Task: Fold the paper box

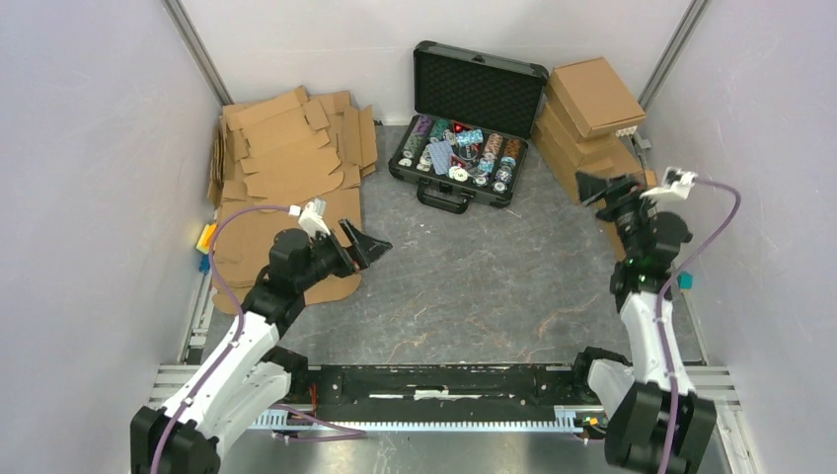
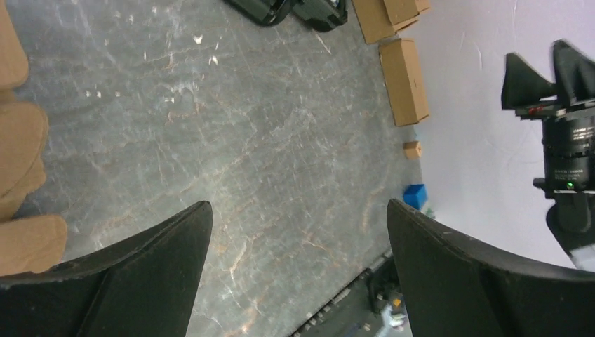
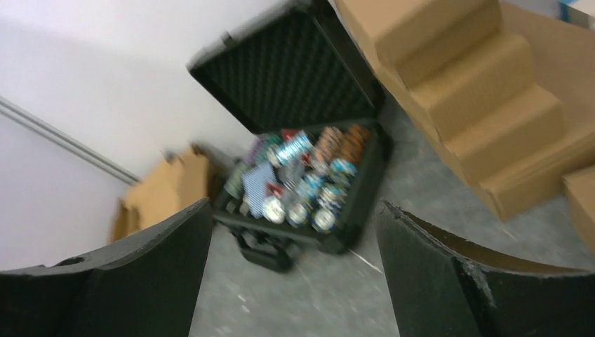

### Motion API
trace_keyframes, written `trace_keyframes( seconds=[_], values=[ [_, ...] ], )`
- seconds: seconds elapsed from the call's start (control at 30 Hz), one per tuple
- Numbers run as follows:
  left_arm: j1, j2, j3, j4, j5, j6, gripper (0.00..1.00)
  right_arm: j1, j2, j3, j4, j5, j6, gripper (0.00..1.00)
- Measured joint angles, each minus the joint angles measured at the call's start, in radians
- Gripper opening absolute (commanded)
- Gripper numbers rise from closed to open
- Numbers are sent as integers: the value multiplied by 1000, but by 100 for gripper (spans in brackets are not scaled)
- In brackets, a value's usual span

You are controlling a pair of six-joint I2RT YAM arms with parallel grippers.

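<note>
Folded shallow brown corrugated-cardboard paper box [image 1: 595,96] lies closed and skewed on top of a stack of like brown cardboard boxes [image 1: 582,148] at the right rear of the grey marbled bench [image 1: 474,286], against the white wall. Right tool [image 1: 602,193] is raised at the near end of that stack, below the top box in the overhead view and clear of it. Its 2 black fingers are spread apart with nothing between them. The right wrist view is blurred; it takes in the stepped side of the stack on its right. Left tool [image 1: 367,245] is on the far side of the bench from the paper box, well apart from it, its fingers also spread wide and empty. It hovers at the near right edge of a loose pile of flat brown cardboard blanks [image 1: 286,148] at the left rear. Between pile and stack, at the back wall, stands an open black hard case with foam-lined lid and rows of coloured chips [image 1: 464,128]. A small blue block [image 1: 685,281] sits at the right edge beside the right arm. Open bench surface lies between the 2 tools.
</note>
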Motion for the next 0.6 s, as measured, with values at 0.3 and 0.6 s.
trace_keyframes(
  seconds=[0.3, 0.6],
  values=[
    [-333, -11, -75, 170, -461, 311, 100, 47, -327, -515, 92, 177, -424, 98],
    [-239, -20, -208, 356, -706, 624, 100, 137, -248, -568, 368, 306, -664, 98]
  ],
)
